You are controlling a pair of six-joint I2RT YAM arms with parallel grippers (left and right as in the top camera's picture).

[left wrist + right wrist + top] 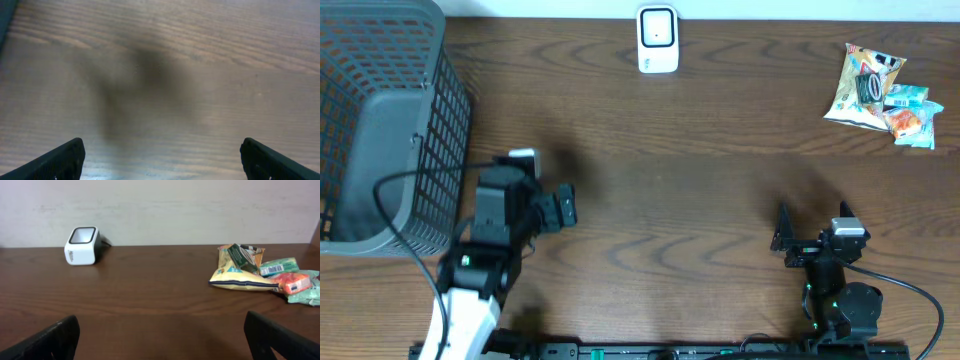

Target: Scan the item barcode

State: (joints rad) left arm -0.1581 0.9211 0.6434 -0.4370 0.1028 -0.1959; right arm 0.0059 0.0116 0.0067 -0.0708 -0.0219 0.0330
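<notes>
Hovering left hand (558, 208): jaws spread wide with nothing between them, above bare wood of the counter (700, 130), just right of the basket (380, 130).
Wrist view of the left hand (162, 156): two dark fingertips (60, 160) at the lower corners, only wood grain and a soft shadow between them.
The right hand (813, 228): jaws likewise wide apart and holding nothing, low near the counter's front edge, right of centre, facing the far wall (160, 210).
The pile of snack packets (880, 88): at the far right of the counter, well apart from both hands.
Within the pile: a yellow bag (240, 280) lies flat with a dark green packet (241, 256) on it; beside it a teal packet (277, 266) shows a white barcode label on its upper face.
White scanner (658, 38): standing at the counter's far edge near the middle, apart from the pile.
Grey mesh basket: far left of the counter, a dark cable (390, 190) crossing its lower part.
</notes>
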